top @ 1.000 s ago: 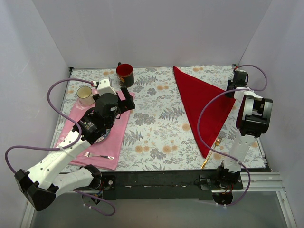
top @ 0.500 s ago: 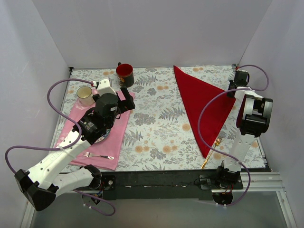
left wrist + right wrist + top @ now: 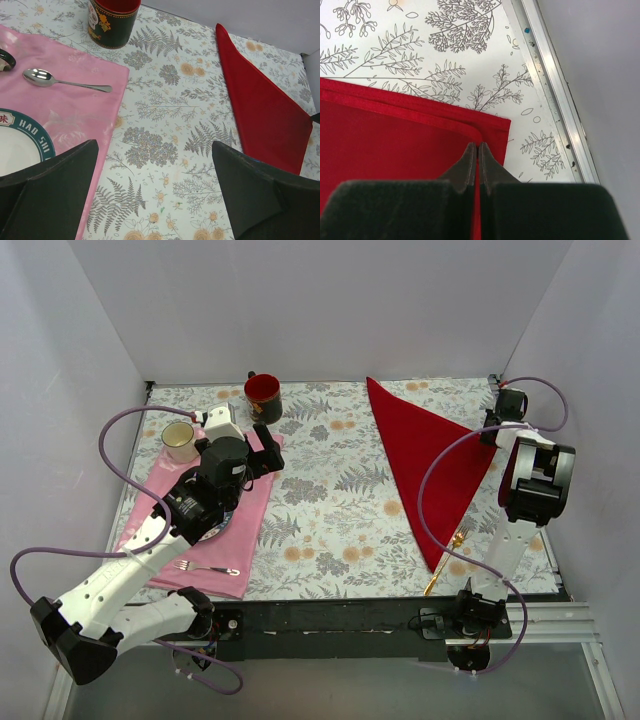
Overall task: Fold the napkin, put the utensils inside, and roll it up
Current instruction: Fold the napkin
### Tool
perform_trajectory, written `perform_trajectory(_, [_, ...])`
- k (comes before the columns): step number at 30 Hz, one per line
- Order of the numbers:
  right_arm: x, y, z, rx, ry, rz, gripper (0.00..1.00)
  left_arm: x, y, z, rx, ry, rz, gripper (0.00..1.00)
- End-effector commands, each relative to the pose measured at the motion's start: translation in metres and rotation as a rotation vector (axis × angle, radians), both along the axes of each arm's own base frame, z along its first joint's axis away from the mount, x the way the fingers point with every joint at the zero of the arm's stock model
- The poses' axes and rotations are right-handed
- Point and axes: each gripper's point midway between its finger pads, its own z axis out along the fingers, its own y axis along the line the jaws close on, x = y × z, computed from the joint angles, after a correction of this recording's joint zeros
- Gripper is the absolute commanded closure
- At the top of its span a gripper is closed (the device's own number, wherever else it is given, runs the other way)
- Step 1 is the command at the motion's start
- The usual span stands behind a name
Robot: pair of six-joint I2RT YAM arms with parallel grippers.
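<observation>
The red napkin [image 3: 425, 460] lies folded into a triangle on the right of the floral table; it also shows in the left wrist view [image 3: 265, 115]. My right gripper [image 3: 492, 432] is at its right corner. In the right wrist view the gripper [image 3: 478, 145] is shut on the top layer of the napkin [image 3: 395, 145] at that corner. The gold utensils [image 3: 445, 562] lie by the napkin's near tip, partly under it. My left gripper [image 3: 268, 455] is open and empty above the placemat's right edge, its jaws [image 3: 154, 144] wide apart over bare table.
A pink placemat [image 3: 250, 510] on the left holds a plate [image 3: 15, 145], a silver spoon [image 3: 60, 81] and a silver fork [image 3: 205, 568]. A dark mug [image 3: 263, 397] and a cream cup [image 3: 179, 440] stand at the back left. A metal rail [image 3: 555, 95] borders the table's right edge.
My right gripper has shifted slightly to the right with the napkin's corner. The left arm has barely moved.
</observation>
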Motion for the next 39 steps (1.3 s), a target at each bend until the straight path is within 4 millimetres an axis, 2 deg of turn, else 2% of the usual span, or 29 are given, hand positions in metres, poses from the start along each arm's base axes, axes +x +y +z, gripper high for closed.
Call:
perform_trajectory(1, [0.015,-0.01,0.014,-0.009,-0.042,-0.024,0.99,-0.002,0.007,0.001,0.01,-0.011,0.022,0.02])
perform_trajectory(11, [0.014,-0.018,0.011,-0.009,-0.035,-0.046,0.99,-0.001,0.005,0.0,0.011,-0.008,0.019,0.02])
perform_trajectory(23, [0.019,-0.018,0.005,-0.003,-0.02,-0.039,0.99,0.0,0.004,-0.002,0.015,-0.002,0.016,0.02])
perform_trajectory(28, [0.019,-0.023,0.007,-0.016,-0.003,-0.066,0.87,0.001,0.002,-0.002,0.019,0.0,0.012,0.02])
perform_trajectory(31, [0.014,-0.036,0.014,-0.068,0.013,-0.124,0.8,0.001,0.0,0.001,0.013,0.002,0.003,0.02])
perform_trajectory(33, [0.011,-0.043,0.018,-0.095,0.024,-0.156,0.68,0.0,-0.002,0.003,0.003,0.008,-0.004,0.02])
perform_trajectory(34, [0.009,-0.04,0.017,-0.088,0.029,-0.151,0.65,0.0,-0.003,0.005,-0.005,0.006,-0.009,0.02])
perform_trajectory(35, [0.008,-0.038,0.023,-0.084,0.015,-0.147,0.57,-0.001,-0.004,0.005,-0.006,0.013,-0.015,0.02])
perform_trajectory(36, [0.007,-0.034,0.026,-0.075,0.003,-0.138,0.54,-0.003,-0.008,0.006,-0.019,0.017,-0.037,0.02])
perform_trajectory(37, [0.002,-0.03,0.021,-0.067,0.01,-0.13,0.5,-0.003,-0.012,0.007,-0.025,0.022,-0.053,0.02])
perform_trajectory(39, [-0.002,-0.02,0.038,-0.069,-0.016,-0.124,0.45,-0.004,-0.021,0.006,-0.036,0.038,-0.096,0.02])
